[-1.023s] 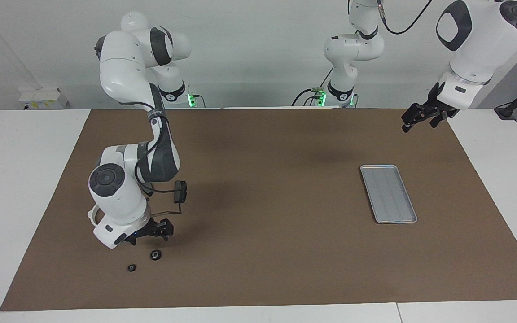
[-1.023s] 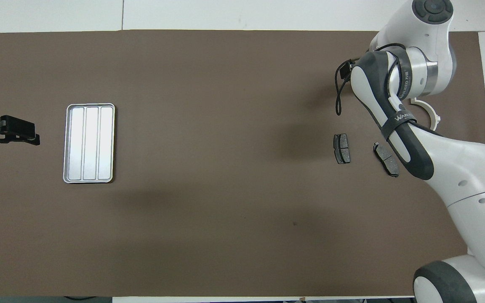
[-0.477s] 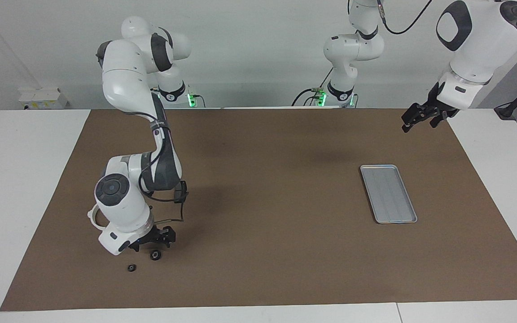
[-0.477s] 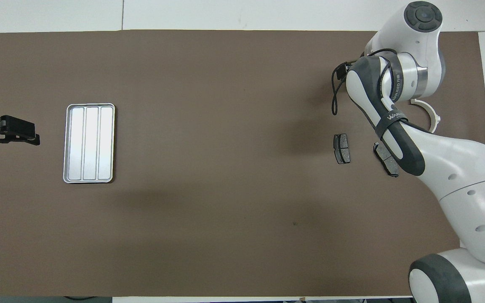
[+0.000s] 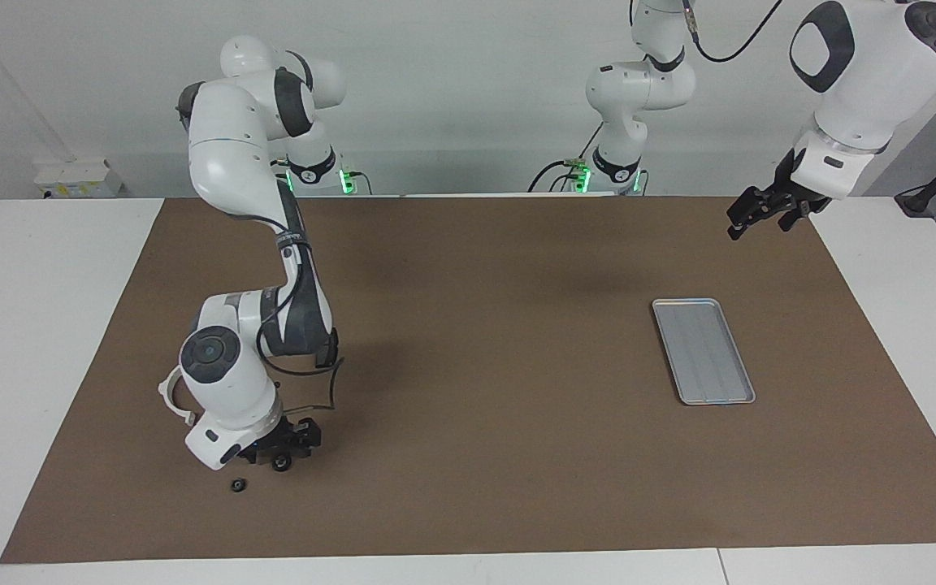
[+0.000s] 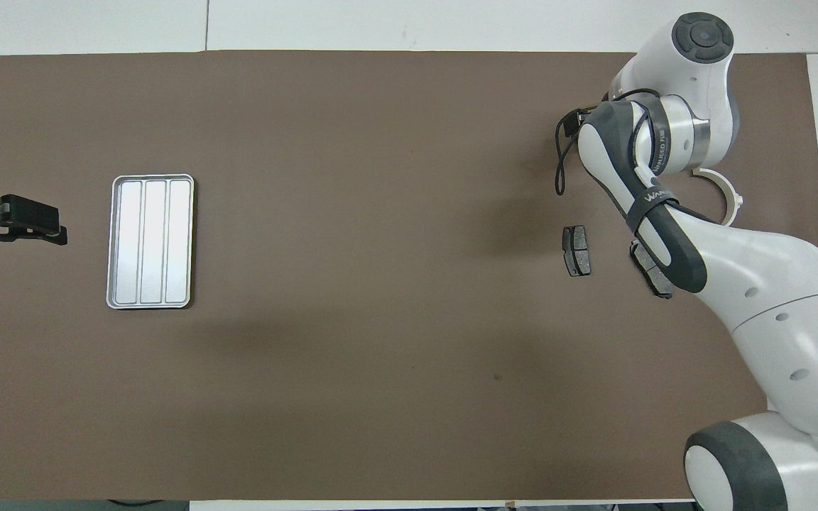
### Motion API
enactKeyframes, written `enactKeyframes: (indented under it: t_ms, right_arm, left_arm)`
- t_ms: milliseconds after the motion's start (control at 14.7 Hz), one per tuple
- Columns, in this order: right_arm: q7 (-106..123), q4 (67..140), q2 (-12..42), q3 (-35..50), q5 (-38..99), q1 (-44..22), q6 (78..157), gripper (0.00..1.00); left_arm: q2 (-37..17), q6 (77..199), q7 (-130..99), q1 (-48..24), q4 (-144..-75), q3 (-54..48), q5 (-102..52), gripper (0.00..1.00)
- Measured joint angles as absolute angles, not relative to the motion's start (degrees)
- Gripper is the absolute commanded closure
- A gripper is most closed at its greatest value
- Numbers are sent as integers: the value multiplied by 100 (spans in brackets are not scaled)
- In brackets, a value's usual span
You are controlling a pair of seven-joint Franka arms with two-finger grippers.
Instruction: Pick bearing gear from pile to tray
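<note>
Black bearing gear (image 5: pixel 280 463) under right claw (image 5: pixel 283 452), left claw (image 5: pixel 763 213) waiting open.

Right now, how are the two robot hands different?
The right gripper is low at the mat, down around a small black round piece in the pile; the left gripper hangs high in the air at the mat's edge near the tray.
The right arm bends down steeply over the parts; the left arm waits off to the side.
The left gripper is open; the right's fingers sit by the piece.
Both are black with two fingers.
</note>
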State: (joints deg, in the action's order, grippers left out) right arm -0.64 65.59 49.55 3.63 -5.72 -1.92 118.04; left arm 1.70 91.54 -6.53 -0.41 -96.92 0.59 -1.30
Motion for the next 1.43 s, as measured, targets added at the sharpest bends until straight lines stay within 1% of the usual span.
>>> enactKeyframes:
  t_ms: [205, 409, 545, 614, 682, 750, 818, 886, 955, 1023, 1159, 1295, 1432]
  right_arm:
    - [-65, 6545, 4962, 357, -572, -190, 11863, 19]
    - [-65, 6542, 5012, 343, -572, -188, 11971, 20]
    - [-65, 6540, 5033, 342, -572, -188, 12033, 27]
    - [-65, 6540, 5035, 342, -572, -189, 12055, 32]
    - [-65, 6539, 5036, 343, -570, -189, 12068, 41]
    - [-66, 6532, 5036, 348, -568, -192, 12076, 52]
    - [-66, 6532, 5036, 348, -567, -192, 12076, 60]
    - [-66, 6522, 5036, 353, -566, -194, 12078, 65]
    - [-66, 6500, 5035, 352, -566, -194, 12078, 73]
    - [-66, 6481, 5035, 353, -566, -194, 12078, 77]
    - [-66, 6462, 5038, 350, -566, -192, 12080, 94]
    - [-66, 6461, 5038, 350, -566, -192, 12080, 100]
    - [-66, 6461, 5038, 350, -566, -192, 12079, 100]
  left_arm:
    - [170, 9154, -653, -41, -9692, 59, -130, 0]
    - [171, 9154, -653, -41, -9692, 59, -130, 0]
    - [170, 9154, -653, -41, -9692, 59, -130, 0]
    - [170, 9154, -653, -41, -9692, 59, -130, 0]
    - [171, 9154, -653, -41, -9692, 59, -130, 0]
    - [171, 9154, -653, -41, -9692, 59, -130, 0]
    - [170, 9154, -653, -41, -9692, 59, -130, 0]
    - [171, 9154, -653, -41, -9692, 59, -130, 0]
    - [170, 9154, -653, -41, -9692, 59, -130, 0]
    - [171, 9154, -653, -41, -9692, 59, -130, 0]
    - [171, 9154, -653, -41, -9692, 59, -130, 0]
    - [171, 9154, -653, -41, -9692, 59, -130, 0]
    - [171, 9154, -653, -41, -9692, 59, -130, 0]
